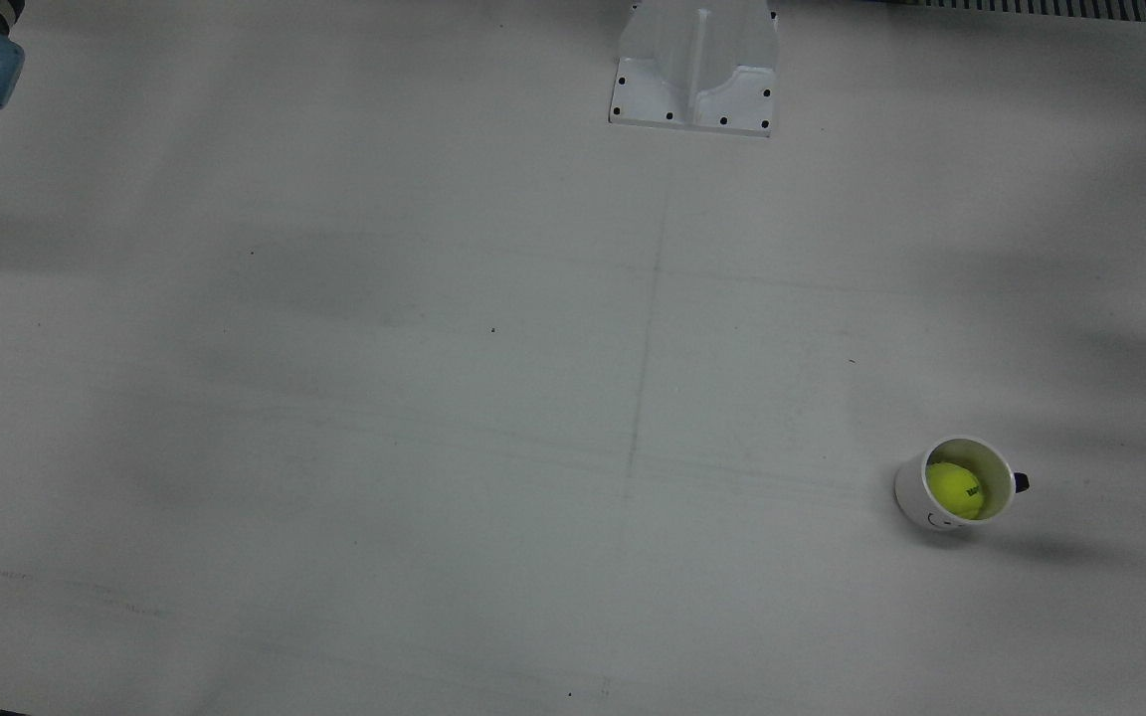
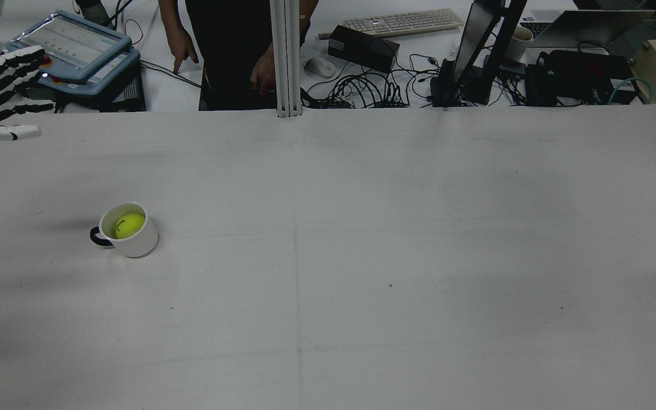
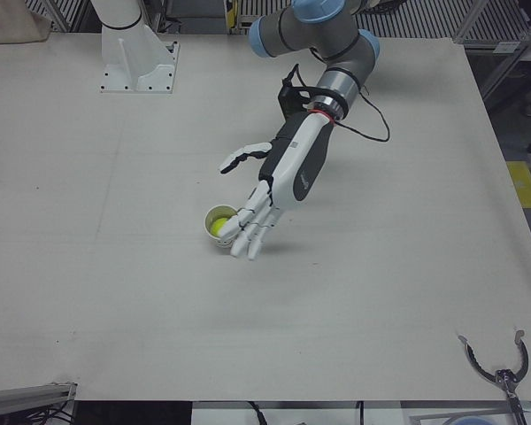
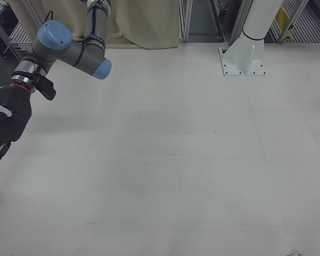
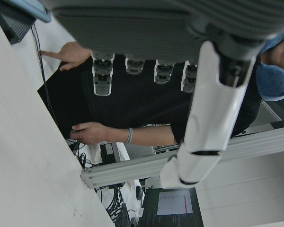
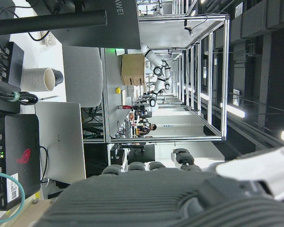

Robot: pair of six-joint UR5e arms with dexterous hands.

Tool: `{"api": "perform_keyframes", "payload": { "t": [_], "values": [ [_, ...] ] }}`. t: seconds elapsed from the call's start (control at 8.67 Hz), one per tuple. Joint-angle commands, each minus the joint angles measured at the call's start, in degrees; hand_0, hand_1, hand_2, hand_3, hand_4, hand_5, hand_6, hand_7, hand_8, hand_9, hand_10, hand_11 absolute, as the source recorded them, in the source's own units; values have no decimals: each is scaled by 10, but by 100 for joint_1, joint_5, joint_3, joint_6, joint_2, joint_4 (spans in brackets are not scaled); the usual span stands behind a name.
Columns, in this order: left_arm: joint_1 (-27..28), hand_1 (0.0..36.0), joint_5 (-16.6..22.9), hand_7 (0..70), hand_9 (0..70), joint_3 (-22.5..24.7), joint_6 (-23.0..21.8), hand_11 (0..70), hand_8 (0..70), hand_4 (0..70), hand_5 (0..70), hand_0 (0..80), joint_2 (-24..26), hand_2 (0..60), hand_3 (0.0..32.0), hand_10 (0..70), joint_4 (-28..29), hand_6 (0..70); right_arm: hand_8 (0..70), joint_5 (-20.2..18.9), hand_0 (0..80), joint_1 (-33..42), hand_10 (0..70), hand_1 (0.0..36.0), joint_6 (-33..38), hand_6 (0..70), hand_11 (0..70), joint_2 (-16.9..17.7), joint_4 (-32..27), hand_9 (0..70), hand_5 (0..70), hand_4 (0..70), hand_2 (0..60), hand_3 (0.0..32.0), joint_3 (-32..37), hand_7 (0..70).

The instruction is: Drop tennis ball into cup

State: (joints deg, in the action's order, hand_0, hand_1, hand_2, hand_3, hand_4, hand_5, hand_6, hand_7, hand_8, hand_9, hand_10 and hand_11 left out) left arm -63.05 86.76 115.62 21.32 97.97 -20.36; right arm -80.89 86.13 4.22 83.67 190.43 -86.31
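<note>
The ball [image 1: 953,489] is sitting inside the cup [image 1: 911,489]; the left hand [image 3: 283,181] is hovering at its 2 o'clock, fingers spread and empty, so the drop looks finished. The right hand [image 4: 4,130] is hanging off to the side, released.

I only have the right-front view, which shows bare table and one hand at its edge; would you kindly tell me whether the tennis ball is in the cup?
Observer: Yes, the tennis ball lies inside the white cup, which stands upright on the left arm's half of the table.
Operator: Thank you. Is the left hand holding anything?
Observer: No, the left hand is open, fingers spread, holding nothing.
Operator: Is it touching the cup?
Observer: No, the rear view shows it well apart from the cup, out by the table's edge.
</note>
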Motion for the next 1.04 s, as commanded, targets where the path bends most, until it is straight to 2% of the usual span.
{"api": "perform_keyframes", "payload": {
  "t": [0.0,0.12,0.35,0.92],
  "values": [
    [-1032,360,148,0,0,-399,109,116,0,0,118,659,20,564,0,51,-291,28,0,-5,0,0,0,0,0,0,0,0,-6,0,0,0,0,0,0,0],
    [-1269,360,148,0,0,-678,83,106,0,0,116,637,12,584,0,45,-172,22,0,-5,0,0,0,0,0,0,0,0,-6,0,0,0,0,0,0,0],
    [-1603,360,156,0,0,-882,48,102,0,0,120,661,-58,600,0,41,-48,25,0,3,0,0,0,0,0,0,0,0,-6,0,0,0,0,0,0,0],
    [-1711,360,262,0,0,-760,30,106,0,0,121,675,-155,600,0,44,14,28,0,3,0,0,0,0,0,0,0,0,-6,0,0,0,0,0,0,0]
  ]
}}
